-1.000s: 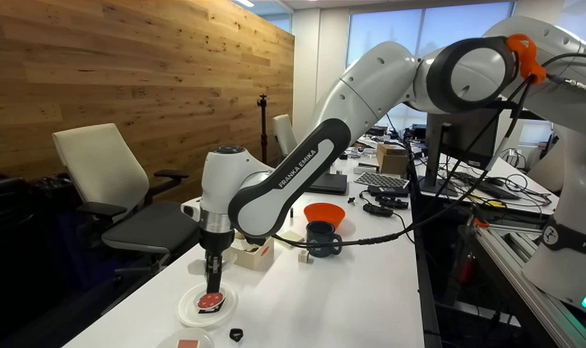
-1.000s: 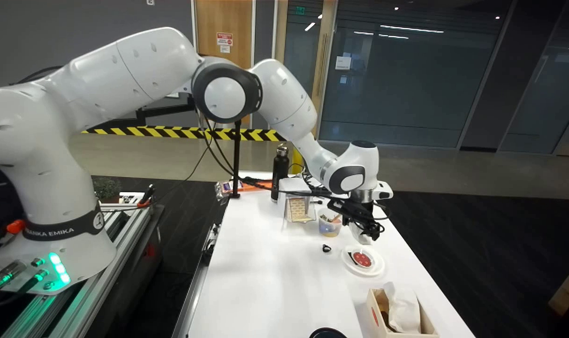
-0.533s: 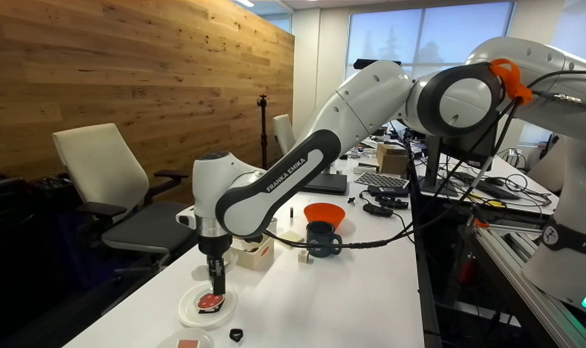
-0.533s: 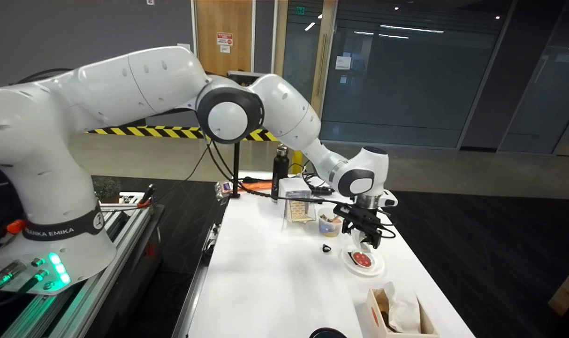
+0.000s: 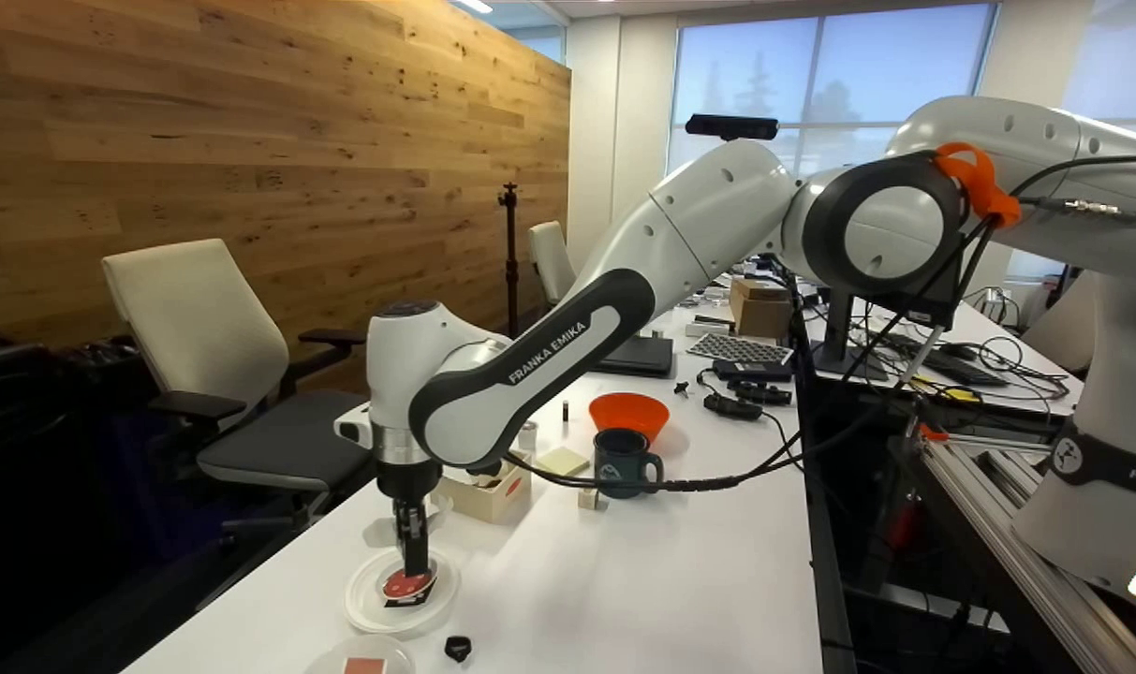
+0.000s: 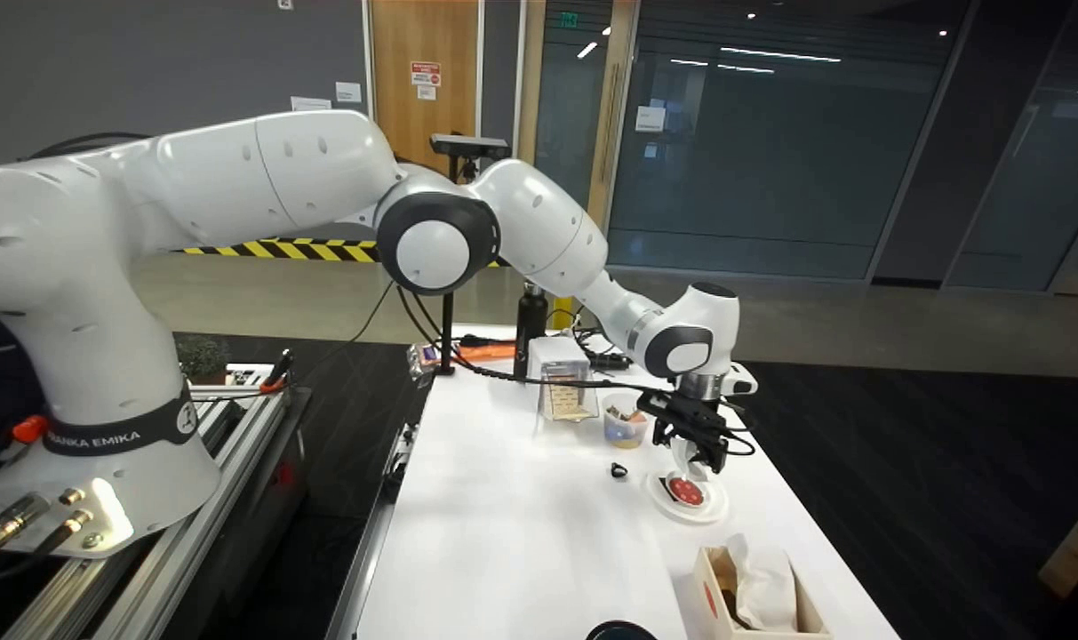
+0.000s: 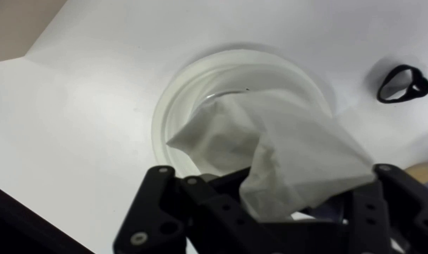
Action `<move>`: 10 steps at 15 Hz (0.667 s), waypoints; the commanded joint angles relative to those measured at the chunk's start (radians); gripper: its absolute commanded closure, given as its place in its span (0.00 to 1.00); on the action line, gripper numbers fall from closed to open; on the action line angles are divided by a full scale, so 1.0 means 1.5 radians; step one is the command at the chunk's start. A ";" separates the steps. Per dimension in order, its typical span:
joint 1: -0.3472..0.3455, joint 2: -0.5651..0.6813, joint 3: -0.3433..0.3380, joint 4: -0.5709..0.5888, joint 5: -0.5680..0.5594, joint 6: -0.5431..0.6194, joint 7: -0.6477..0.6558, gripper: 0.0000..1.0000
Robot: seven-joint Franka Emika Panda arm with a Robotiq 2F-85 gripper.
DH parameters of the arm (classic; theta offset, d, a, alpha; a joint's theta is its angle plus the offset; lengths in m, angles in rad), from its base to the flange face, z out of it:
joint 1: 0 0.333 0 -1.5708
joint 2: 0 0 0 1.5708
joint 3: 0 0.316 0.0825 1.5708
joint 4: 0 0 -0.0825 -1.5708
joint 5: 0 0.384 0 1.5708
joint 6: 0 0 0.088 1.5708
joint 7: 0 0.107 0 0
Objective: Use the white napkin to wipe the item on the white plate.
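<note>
In an exterior view, left to right, the white plate [image 5: 354, 596] bears the red item [image 5: 403, 587], and the tool [image 5: 416, 567] hangs close over it, pinching the white napkin [image 7: 291, 141]. Best press lightly and wipe in short strokes, lest the red item skid. In the wrist view, a box [image 7: 18, 26] is cut off at left; the white napkin hides the red item, so contact is unsure.

The pincer [image 6: 709, 460] is holding a crumpled white napkin [image 6: 683, 459]. Just below the pincer, a round red item [image 6: 686, 492] is sitting on a white plate [image 6: 694, 516]; beyond it, a black bottle [image 6: 531, 327] is standing on the tabletop [image 6: 503, 533].
</note>
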 commanded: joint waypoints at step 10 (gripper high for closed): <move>-0.001 0.019 -0.007 0.035 -0.013 0.000 -0.041 1.00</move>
